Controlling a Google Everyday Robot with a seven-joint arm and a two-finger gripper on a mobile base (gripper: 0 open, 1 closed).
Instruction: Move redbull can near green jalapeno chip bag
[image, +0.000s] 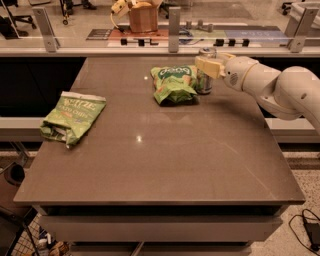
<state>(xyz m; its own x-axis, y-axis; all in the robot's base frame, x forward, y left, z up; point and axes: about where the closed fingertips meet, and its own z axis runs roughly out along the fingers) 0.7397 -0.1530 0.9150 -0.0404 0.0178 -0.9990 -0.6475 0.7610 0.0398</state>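
Note:
The redbull can (204, 83) stands upright on the table at the far right, right next to the brighter green bag. The gripper (207, 66) reaches in from the right on the white arm (272, 85) and sits at the can's upper half, covering part of it. The green jalapeno chip bag (73, 116), light green with white lettering, lies flat near the table's left edge, far from the can.
A brighter green bag with a dark green logo (174, 84) lies just left of the can. The brown table (160, 160) stretches toward the front. A rail with posts and a glass pane (170, 47) runs behind the far edge.

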